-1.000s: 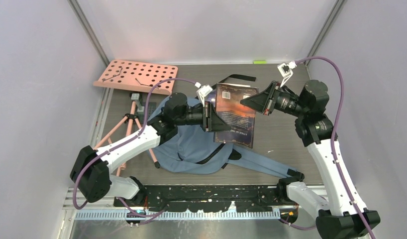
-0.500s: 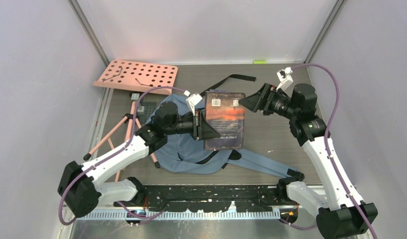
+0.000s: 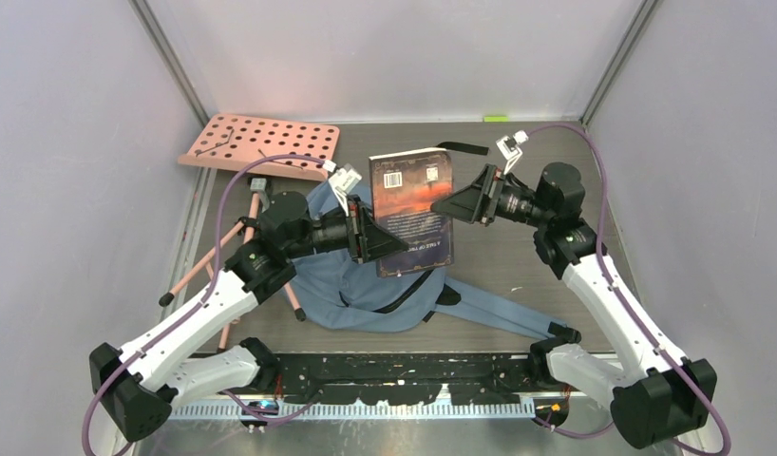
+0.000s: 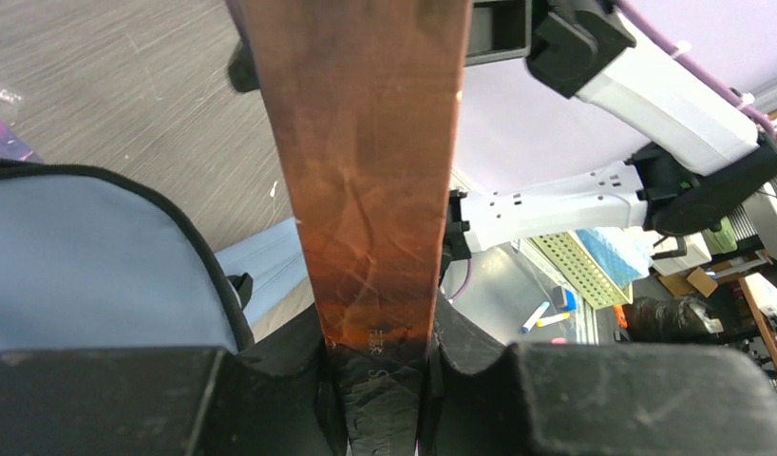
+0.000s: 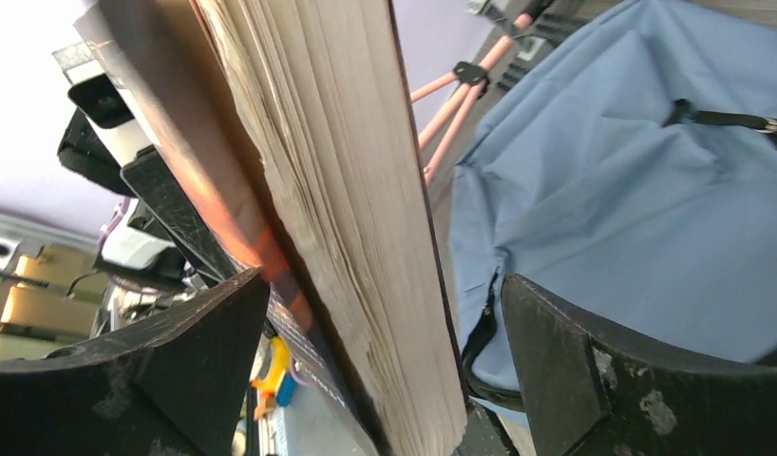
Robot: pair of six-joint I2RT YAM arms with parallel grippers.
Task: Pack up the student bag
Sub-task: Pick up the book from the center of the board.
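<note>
A dark paperback book (image 3: 410, 204) with an orange sunset cover is held up above the student bag (image 3: 361, 275), a blue-grey backpack lying flat on the table. My left gripper (image 3: 377, 242) is shut on the book's spine edge (image 4: 370, 171), which rises from between its fingers. My right gripper (image 3: 446, 204) is open at the book's opposite side. Its jaws stand wide apart on either side of the page edge (image 5: 347, 190), with a gap on the bag's side. The bag's blue fabric (image 5: 651, 209) fills the background there.
A pink perforated board (image 3: 261, 144) lies at the back left, with a pink tripod (image 3: 242, 242) beside the bag. A black strap (image 3: 458, 147) trails behind the book. The bag's shoulder strap (image 3: 503, 313) runs toward the right arm's base.
My right gripper has opened and let go of the book. The left gripper has stayed closed on the book and carried it left and up; the right gripper followed to the left.
</note>
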